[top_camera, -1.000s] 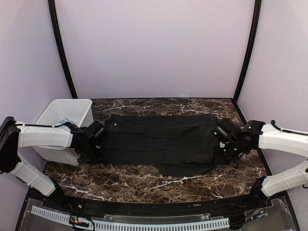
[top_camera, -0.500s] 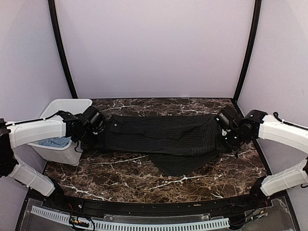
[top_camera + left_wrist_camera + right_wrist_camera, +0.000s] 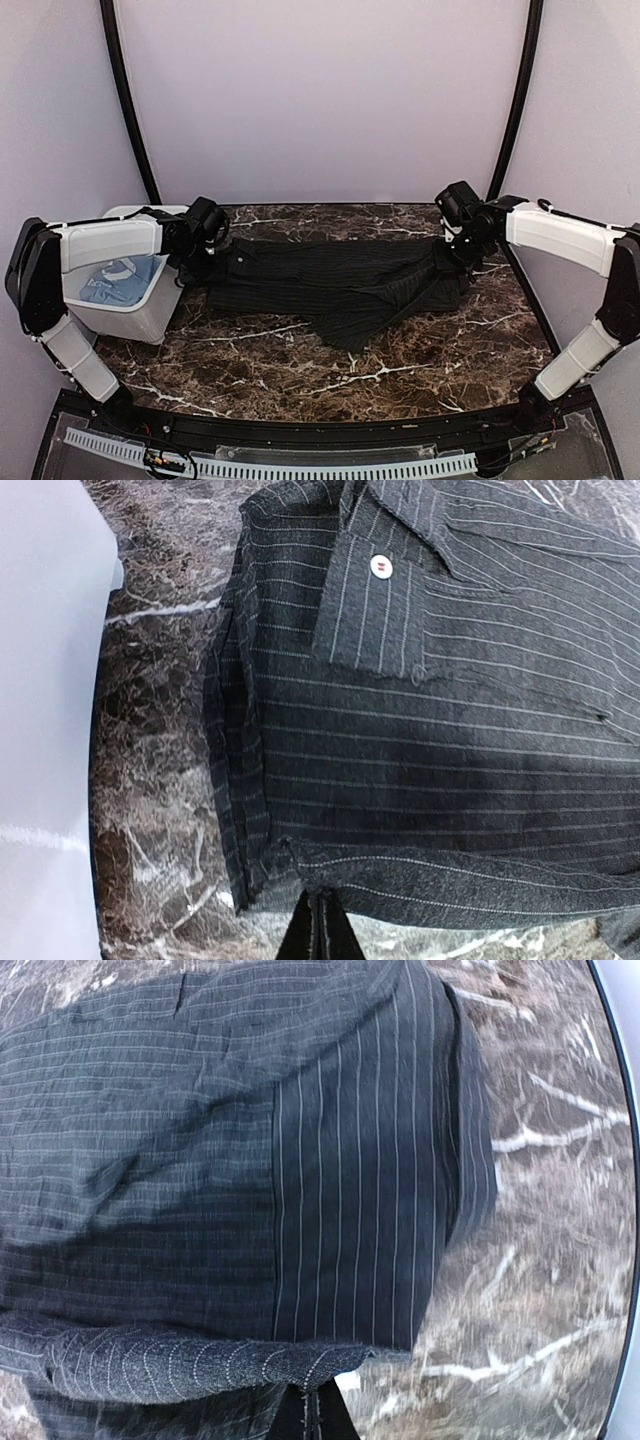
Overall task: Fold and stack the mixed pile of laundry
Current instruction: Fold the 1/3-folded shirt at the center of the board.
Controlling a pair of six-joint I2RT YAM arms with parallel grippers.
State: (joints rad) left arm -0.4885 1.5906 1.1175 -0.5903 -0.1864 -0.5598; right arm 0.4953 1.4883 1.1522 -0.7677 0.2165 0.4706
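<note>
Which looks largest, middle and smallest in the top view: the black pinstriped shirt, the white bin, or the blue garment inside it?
Largest first:
black pinstriped shirt
white bin
blue garment, only partly showing

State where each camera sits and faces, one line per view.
Top external: above, behind the bases, looking down on table, pinstriped shirt, white bin; left arm, right arm show.
Left wrist: on its arm, looks down at the shirt's buttoned end; left fingers show, pinching its edge.
Right wrist: on its arm, looks down at the other end; right fingers show.
Shared: all see the shirt.
</note>
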